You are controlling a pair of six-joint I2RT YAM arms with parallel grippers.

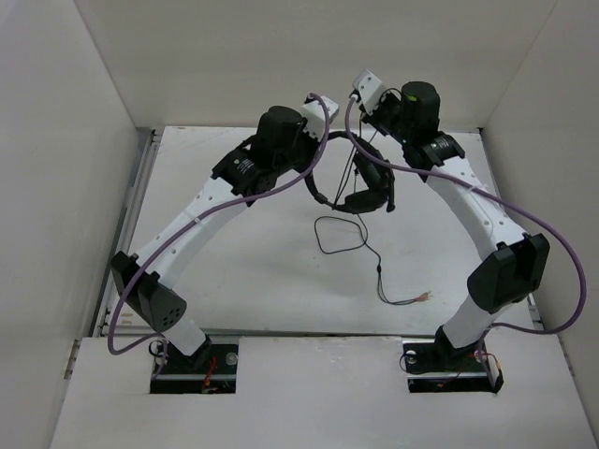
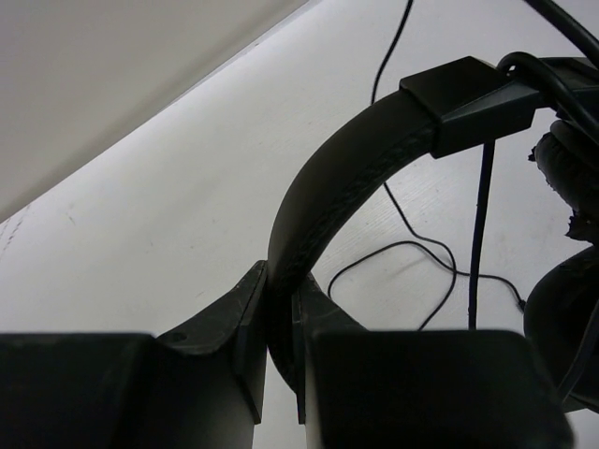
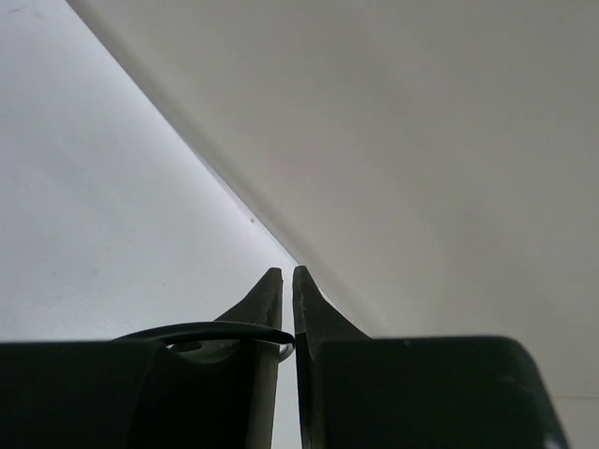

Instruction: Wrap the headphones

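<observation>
The black headphones (image 1: pixel 360 187) hang in the air between my two arms, above the back of the table. My left gripper (image 1: pixel 314 168) is shut on the curved headband (image 2: pixel 346 178); its jaws pinch the band near its middle, as the left wrist view (image 2: pixel 281 309) shows. The padded earcups (image 2: pixel 571 178) hang at the right. My right gripper (image 1: pixel 367 120) is raised near the back wall, its jaws (image 3: pixel 288 281) nearly closed on a thin black cord (image 3: pixel 206 330). The rest of the cord (image 1: pixel 339 234) lies looped on the table, its reddish wire tips (image 1: pixel 421 297) to the front right.
White walls enclose the white table (image 1: pixel 234 271) on the left, back and right. Purple cables (image 1: pixel 524 220) run along both arms. The back wall (image 3: pixel 421 140) is close ahead of my right gripper.
</observation>
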